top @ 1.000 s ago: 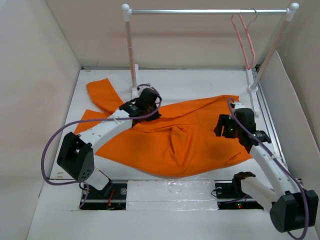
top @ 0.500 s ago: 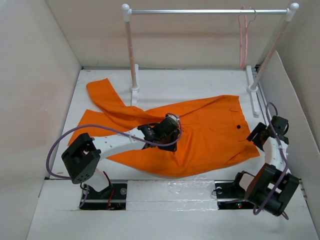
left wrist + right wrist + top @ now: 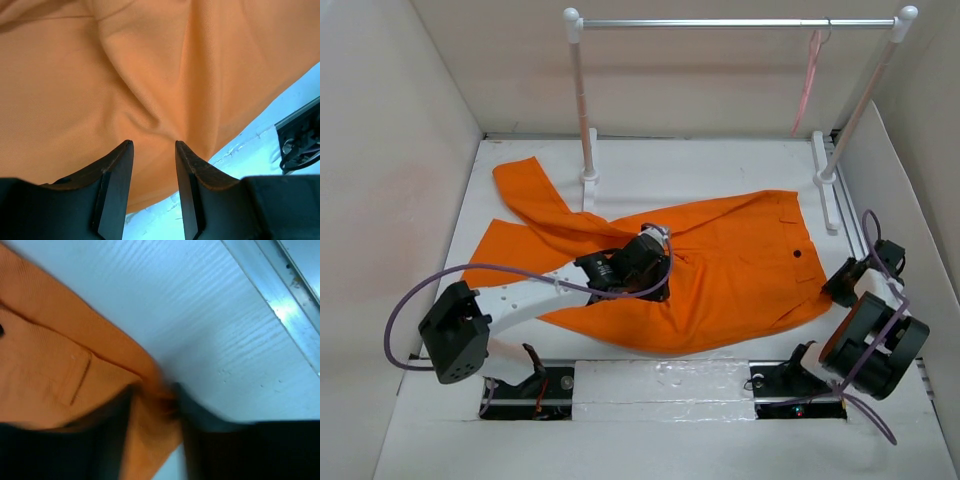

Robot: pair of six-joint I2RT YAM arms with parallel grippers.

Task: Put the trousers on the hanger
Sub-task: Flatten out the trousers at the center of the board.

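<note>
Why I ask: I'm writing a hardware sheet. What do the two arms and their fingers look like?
Both the left arm and the right arm have white link shells with black joint housings, and a loose purple-grey cable loops off each. The left gripper has black wedge fingers tapering to blunt tips, with brownish inner faces. On the right gripper they show only as dark blurs.

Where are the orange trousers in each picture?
Top external: trousers spread across the middle of the table.
Left wrist: trousers fill most of the picture, beyond the left gripper.
Right wrist: trousers at left, a corner reaching between the right gripper's blurred fingers.
Shared landmark: the white table.
</note>
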